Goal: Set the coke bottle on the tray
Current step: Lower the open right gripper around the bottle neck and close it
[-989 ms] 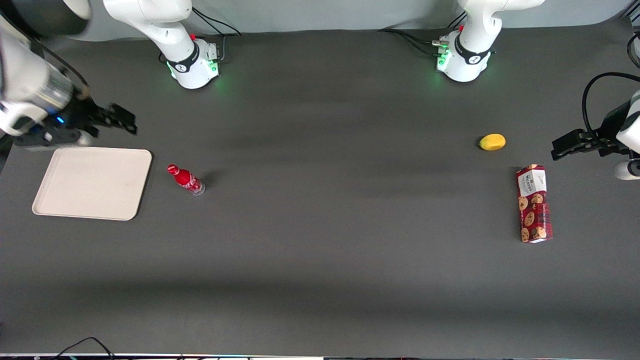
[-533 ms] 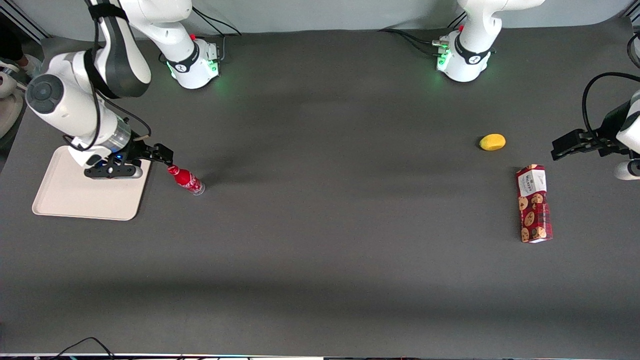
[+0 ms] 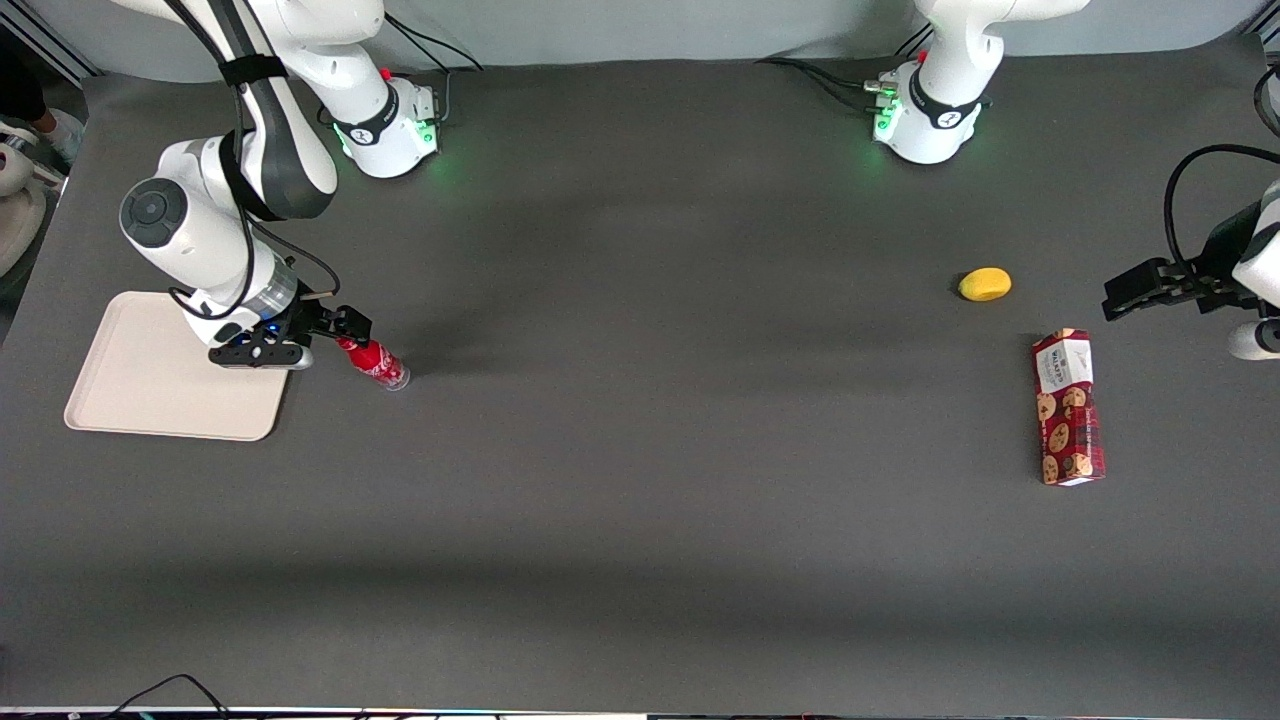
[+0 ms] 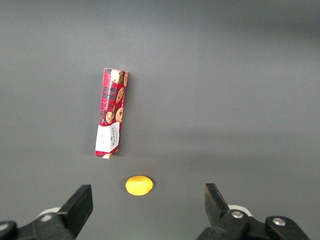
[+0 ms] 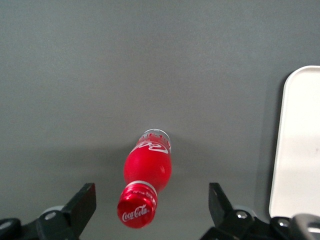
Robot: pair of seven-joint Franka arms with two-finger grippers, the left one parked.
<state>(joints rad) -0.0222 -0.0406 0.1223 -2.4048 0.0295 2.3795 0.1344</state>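
Note:
The coke bottle (image 3: 378,361) is small, slim and red with a clear base, and stands upright on the dark table beside the tray (image 3: 150,385), toward the working arm's end. In the right wrist view the bottle (image 5: 148,172) shows its red cap with white script. My right gripper (image 3: 348,326) (image 5: 151,206) is open and hangs just above the bottle's cap, one finger on each side of it and apart from it. The beige tray's rim (image 5: 280,150) shows beside the bottle.
A yellow lemon-shaped object (image 3: 985,284) (image 4: 139,185) and a red cookie-printed box (image 3: 1068,407) (image 4: 111,112) lie toward the parked arm's end of the table. The arm's wrist and forearm hang over the tray's edge nearest the bottle.
My right gripper has swung from above the tray's edge farthest from the camera over to the bottle and come down over its cap. The bottle and tray have not moved.

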